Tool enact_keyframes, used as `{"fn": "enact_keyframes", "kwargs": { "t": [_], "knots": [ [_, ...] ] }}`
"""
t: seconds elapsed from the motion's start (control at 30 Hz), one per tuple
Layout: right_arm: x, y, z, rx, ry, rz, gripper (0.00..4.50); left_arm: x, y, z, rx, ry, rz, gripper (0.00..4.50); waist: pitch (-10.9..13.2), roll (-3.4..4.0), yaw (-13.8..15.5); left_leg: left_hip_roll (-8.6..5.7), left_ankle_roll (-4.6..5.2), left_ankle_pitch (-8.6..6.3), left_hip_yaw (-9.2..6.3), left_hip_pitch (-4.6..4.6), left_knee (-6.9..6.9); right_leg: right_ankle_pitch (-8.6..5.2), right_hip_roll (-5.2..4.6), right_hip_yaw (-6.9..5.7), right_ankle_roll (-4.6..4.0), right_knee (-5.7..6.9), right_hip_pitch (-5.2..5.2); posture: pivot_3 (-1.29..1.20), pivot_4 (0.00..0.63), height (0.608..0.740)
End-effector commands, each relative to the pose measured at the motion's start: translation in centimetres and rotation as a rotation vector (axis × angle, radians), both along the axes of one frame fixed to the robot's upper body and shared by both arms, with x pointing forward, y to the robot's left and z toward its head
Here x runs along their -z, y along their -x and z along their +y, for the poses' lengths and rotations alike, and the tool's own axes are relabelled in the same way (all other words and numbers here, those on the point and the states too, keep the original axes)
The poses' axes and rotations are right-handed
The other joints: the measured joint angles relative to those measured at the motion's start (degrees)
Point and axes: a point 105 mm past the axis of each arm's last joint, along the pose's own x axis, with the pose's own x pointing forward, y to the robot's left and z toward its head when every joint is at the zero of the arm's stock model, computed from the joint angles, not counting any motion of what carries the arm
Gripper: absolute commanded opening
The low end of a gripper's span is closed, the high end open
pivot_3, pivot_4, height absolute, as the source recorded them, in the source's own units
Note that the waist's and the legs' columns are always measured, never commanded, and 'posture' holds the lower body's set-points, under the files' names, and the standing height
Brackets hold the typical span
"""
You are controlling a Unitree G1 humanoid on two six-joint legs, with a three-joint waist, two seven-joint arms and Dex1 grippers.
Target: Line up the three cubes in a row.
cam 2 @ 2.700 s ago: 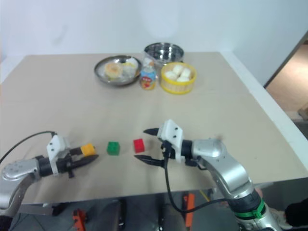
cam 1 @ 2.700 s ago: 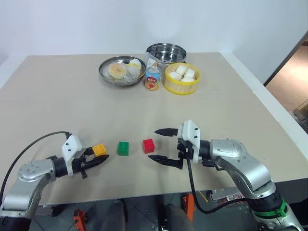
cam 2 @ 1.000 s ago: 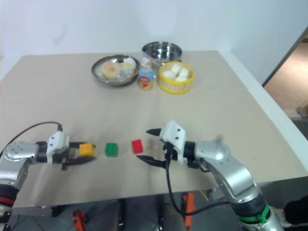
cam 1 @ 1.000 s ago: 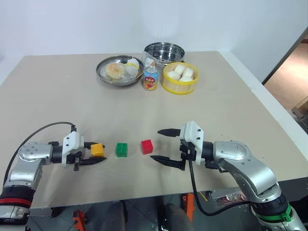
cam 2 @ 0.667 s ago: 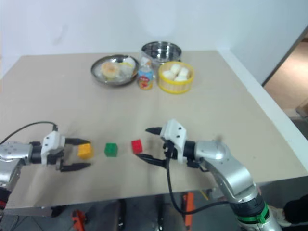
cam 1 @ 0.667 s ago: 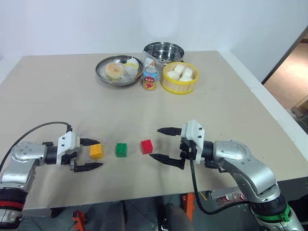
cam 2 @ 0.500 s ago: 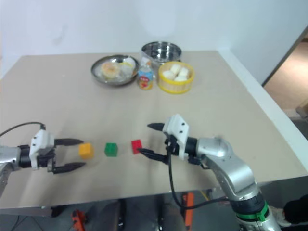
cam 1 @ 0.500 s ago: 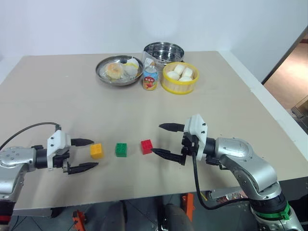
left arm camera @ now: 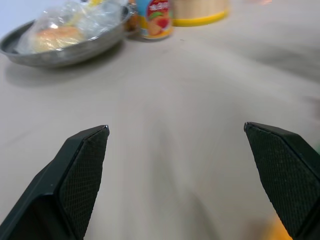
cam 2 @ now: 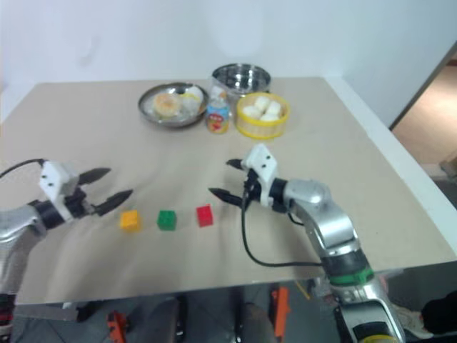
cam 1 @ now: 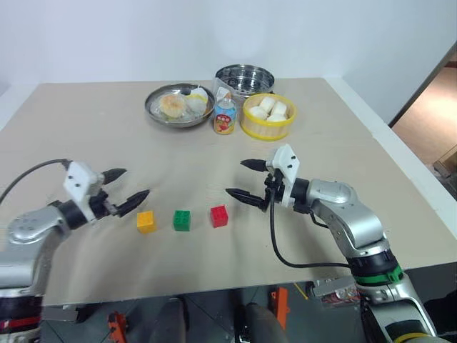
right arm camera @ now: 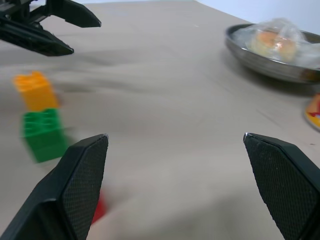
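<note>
head stereo overhead, wrist views table-level

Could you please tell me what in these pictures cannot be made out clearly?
- Red cube: in the right wrist view, mostly hidden behind that gripper's finger and blurred.
- Orange-yellow cube: in the left wrist view, a blurred sliver cut off by the edge.
- Can: label print too small in the head views.

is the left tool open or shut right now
Open. The left tool's two black fingers stand wide apart above the table, holding nothing; the orange-yellow cube sits free beside it.
</note>
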Motion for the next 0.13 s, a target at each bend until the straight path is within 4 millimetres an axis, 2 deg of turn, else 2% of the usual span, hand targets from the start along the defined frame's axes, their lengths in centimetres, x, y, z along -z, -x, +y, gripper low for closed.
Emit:
{"fn": "enact_keyframes", "kwargs": {
  "t": [0.03, 0.13],
  "knots": [
    [-1.09, -0.54, 0.24, -0.008, -0.016, -0.049, 4.50, -0.78, -1.43, 0.27, -0.050, -0.029, -0.061, 4.47, 0.0, 0.00, 0.0, 0.02, 0.02, 0.01, -0.01, 0.00, 0.00, 0.01, 0.05, 0.03, 0.02, 0.02, -0.02, 0.00, 0.150, 0.740],
    [-0.99, -0.77, 0.25, -0.006, -0.020, -0.051, 4.50, -0.76, -2.09, 0.02, -0.035, -0.035, -0.068, 4.47, 0.0, 0.00, 0.0, 0.06, 0.03, 0.02, -0.02, 0.00, -0.06, 0.01, 0.15, 0.10, 0.10, 0.03, -0.06, 0.00, 0.150, 0.740]
  ]
}}
